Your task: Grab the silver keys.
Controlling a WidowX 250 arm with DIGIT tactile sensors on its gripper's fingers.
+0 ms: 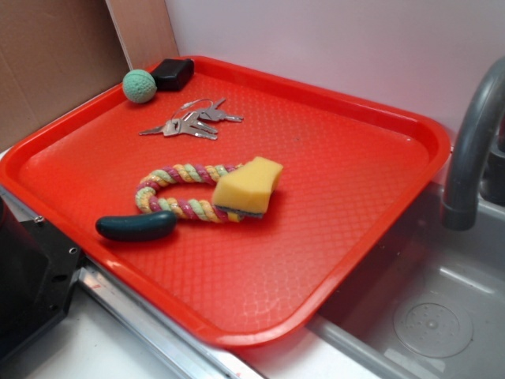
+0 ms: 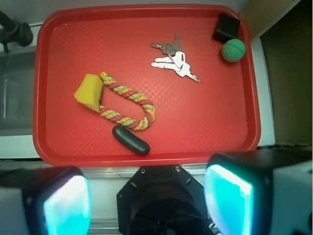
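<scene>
Silver keys point(image 2: 172, 61) are lying untouched on the red tray point(image 2: 210, 122); the gripper point(image 2: 146, 203) is hovering well back, jaws spread, so grasping is all ahead.

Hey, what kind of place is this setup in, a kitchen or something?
Probably a toy or mock kitchen sink counter. A grey curved faucet stands over a grey sink basin with a round drain, and a red plastic tray beside it holds a bunch of silver keys and a yellow sponge.
</scene>
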